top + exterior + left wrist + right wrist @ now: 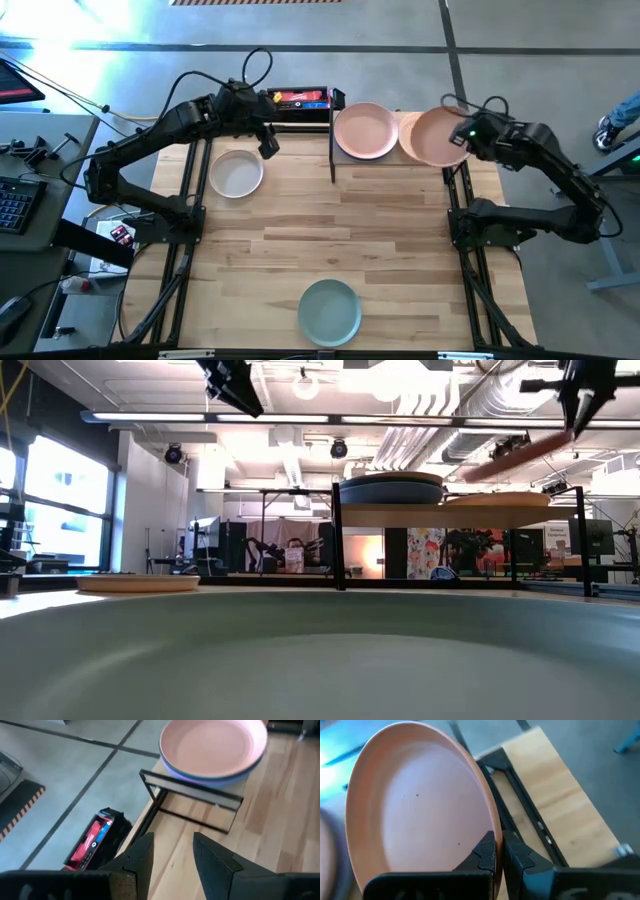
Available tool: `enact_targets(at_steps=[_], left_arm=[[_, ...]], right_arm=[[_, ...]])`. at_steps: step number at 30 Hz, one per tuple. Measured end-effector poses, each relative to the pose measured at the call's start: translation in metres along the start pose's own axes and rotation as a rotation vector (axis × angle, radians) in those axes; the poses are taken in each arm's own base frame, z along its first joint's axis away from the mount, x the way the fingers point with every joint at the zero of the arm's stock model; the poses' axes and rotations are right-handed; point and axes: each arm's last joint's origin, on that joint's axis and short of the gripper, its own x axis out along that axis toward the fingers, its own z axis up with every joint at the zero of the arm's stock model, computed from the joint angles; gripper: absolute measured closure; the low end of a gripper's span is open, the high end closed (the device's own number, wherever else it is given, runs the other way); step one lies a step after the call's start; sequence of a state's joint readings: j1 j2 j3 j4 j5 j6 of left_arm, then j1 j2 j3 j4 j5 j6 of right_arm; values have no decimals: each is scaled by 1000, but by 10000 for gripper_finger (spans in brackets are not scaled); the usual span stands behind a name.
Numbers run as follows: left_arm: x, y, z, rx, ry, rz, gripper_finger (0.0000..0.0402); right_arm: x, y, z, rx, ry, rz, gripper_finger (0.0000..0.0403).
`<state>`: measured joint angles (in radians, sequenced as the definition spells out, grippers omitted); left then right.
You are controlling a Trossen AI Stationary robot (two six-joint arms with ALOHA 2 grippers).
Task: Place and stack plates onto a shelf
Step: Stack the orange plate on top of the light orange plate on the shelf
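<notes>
The shelf (400, 165) stands at the table's far edge. On its left half a pale pink plate (365, 130) tops a purple and blue stack (215, 777). An orange-tan plate (407, 135) lies on its right half. My right gripper (499, 851) is shut on a salmon plate (438, 137), held tilted above the orange-tan one. My left gripper (268, 145) hangs open in the air left of the shelf, near a cream plate (236, 173) lying flat on the table. A sage green plate (330, 312) lies at the near edge. My right gripper pinches the salmon plate's rim (490, 827) on the side toward the table's right edge, one finger on the inner face and one on the underside. The fingers (585, 405) point down from above. The plate (520, 457) is lifted clear and slopes down toward the shelf's middle.
The shelf's black posts (332, 150) and frame (190, 795) stand between my left gripper and the stack. A red box (300, 97) sits beyond the far edge. Bare tabletop (340, 230) spreads between the shelf and the sage green plate.
</notes>
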<state>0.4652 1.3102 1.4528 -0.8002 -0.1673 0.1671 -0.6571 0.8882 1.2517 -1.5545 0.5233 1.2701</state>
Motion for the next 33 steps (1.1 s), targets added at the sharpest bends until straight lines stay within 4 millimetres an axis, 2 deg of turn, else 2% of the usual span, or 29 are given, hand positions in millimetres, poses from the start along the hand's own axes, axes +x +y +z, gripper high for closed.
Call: enact_targets(at_steps=[5,17,24,33], left_arm=[[0,0,-4,68,43,0,275],[1,8,-6,113,63,39,275],[2,16,-8,94,72,61,275],[3,24,-10,82,81,83,275]], right_arm=[[23,2,-13,65,17,-58,403],[24,4,-11,185,-37,-56,403],[36,18,-13,250,-54,-29,403],[54,42,-15,243,-50,-70,403]])
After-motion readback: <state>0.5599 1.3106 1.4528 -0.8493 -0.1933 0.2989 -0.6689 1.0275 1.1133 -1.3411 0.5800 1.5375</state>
